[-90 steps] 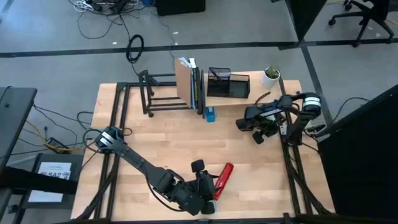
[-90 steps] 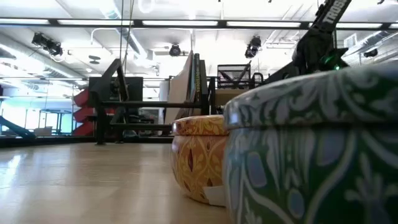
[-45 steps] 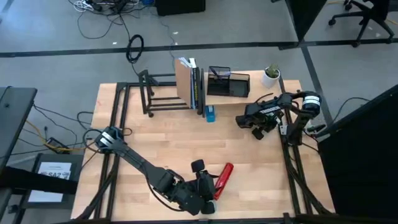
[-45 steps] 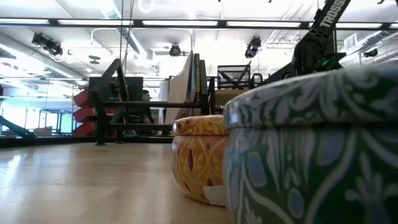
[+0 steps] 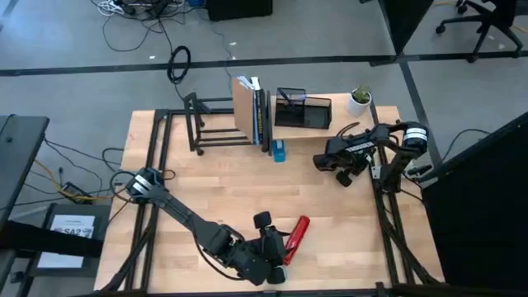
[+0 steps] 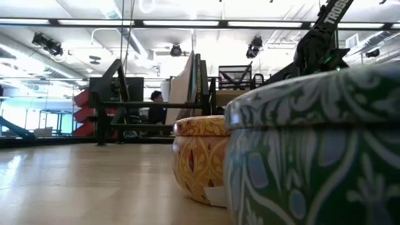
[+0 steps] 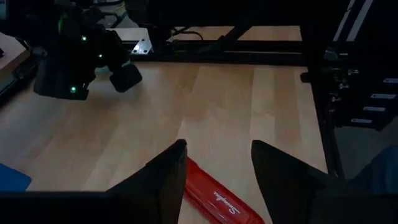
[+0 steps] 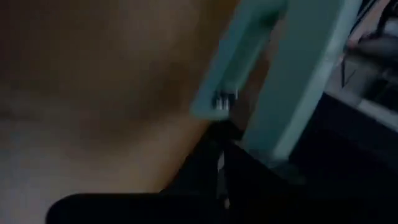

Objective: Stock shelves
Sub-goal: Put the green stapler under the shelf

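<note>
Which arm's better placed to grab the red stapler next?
Left. Its gripper is already at the red stapler, open fingers either side of its near end. The right gripper sits far across the table, near the shelves.

Legible text is scarce. In the low view, an arm link (image 6: 330, 14) at the upper right carries white capital lettering running along it; part reads "TROSS", the rest is cut off by the frame edge. In the left wrist view, the red stapler (image 7: 214, 198) lying on the tabletop bears a small white script word, too small to read. In the high view, a white sheet (image 5: 68, 228) on the floor left of the tabletop shows dark printing, not legible.
</note>
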Controlling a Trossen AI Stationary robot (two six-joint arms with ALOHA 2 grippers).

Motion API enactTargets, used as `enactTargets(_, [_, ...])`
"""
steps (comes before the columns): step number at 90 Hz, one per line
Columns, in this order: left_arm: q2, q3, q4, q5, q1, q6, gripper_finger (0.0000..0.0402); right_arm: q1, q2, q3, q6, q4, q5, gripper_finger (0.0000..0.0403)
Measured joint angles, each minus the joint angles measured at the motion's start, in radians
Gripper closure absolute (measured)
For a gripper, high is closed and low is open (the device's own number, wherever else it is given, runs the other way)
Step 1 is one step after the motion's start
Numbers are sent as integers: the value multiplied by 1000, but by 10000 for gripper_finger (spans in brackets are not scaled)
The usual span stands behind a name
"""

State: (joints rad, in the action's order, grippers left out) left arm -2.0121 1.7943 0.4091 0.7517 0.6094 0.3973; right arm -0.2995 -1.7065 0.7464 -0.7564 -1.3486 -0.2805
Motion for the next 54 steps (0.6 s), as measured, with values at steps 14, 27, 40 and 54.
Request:
enactTargets(14, [0, 0, 0, 0, 0, 0, 241, -22, 0, 0, -2, -6, 14, 403])
enactTargets(27, [0, 0, 0, 0, 0, 0, 241, -29, -1, 0, -6, -4, -48, 403])
enactTargets(40, [0, 0, 0, 0, 0, 0, 241, -29, -1, 0, -6, 18, -79, 403])
enactTargets(54, [0, 0, 0, 0, 0, 0, 241, -15, -1, 0, -5, 53, -93, 403])
